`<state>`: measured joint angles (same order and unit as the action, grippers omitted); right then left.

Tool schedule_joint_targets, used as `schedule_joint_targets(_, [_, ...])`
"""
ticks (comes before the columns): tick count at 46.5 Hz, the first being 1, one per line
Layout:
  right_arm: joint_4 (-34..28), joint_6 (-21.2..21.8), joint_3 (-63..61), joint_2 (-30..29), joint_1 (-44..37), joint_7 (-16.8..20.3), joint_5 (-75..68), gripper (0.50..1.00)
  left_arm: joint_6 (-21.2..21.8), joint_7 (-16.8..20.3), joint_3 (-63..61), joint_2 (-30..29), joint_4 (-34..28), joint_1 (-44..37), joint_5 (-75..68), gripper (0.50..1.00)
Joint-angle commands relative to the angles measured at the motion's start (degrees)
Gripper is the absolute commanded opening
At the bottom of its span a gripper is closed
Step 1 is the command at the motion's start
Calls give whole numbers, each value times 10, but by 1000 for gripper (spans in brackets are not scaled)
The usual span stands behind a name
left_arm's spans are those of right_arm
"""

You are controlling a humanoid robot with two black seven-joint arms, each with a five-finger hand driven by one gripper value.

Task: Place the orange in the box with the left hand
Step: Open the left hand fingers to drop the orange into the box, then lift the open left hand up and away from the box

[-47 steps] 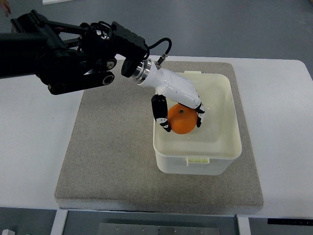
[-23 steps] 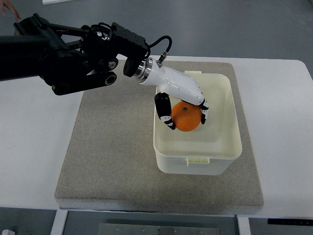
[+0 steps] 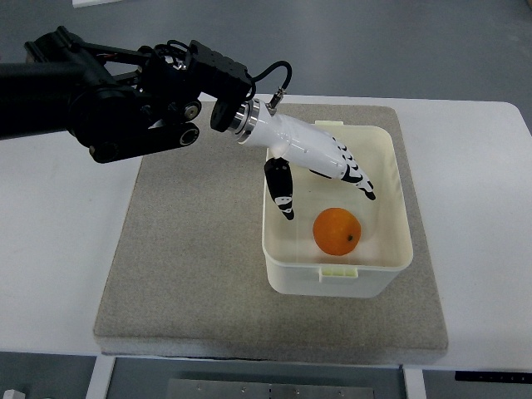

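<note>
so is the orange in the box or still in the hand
In the box. The orange lies on the floor of the box, clear of the left hand, whose fingers are spread open above it.

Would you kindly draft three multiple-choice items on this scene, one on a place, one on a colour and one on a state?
1. Where is the orange?
A. on the grey mat beside the box
B. inside the box
C. on the bare white table

2. What colour is the box?
A. cream white
B. blue
C. black

3. What is the left hand doing?
A. gripping the orange
B. fingers spread, holding nothing
C. pressing on the mat

Answers:
1 B, the orange lies on the box floor near its front wall.
2 A, the box walls and rim are a pale cream, set on the grey mat.
3 B, the fingers are spread above the box with a clear gap to the orange.
</note>
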<state>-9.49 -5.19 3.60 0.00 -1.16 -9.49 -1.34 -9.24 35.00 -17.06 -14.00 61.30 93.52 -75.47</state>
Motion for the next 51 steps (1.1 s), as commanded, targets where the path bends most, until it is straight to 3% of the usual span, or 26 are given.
schedule_joint_targets(1, [0, 0, 0, 0, 0, 0, 0, 932, 0, 0, 18, -3, 0, 2, 1, 988])
schedule_joint_targets(10, [0, 0, 0, 0, 0, 0, 0, 932, 1, 0, 49, -11, -10, 5, 1, 988])
schedule_joint_targets(23, [0, 0, 0, 0, 0, 0, -1, 932, 8, 0, 77, -25, -136, -3, 1, 988])
schedule_joint_targets(35, [0, 0, 0, 0, 0, 0, -1, 932, 95, 0, 76, -18, -246, -40, 1, 988])
schedule_joint_targets(51, [0, 0, 0, 0, 0, 0, 0, 932, 100, 0, 84, -12, -339, -80, 98, 984])
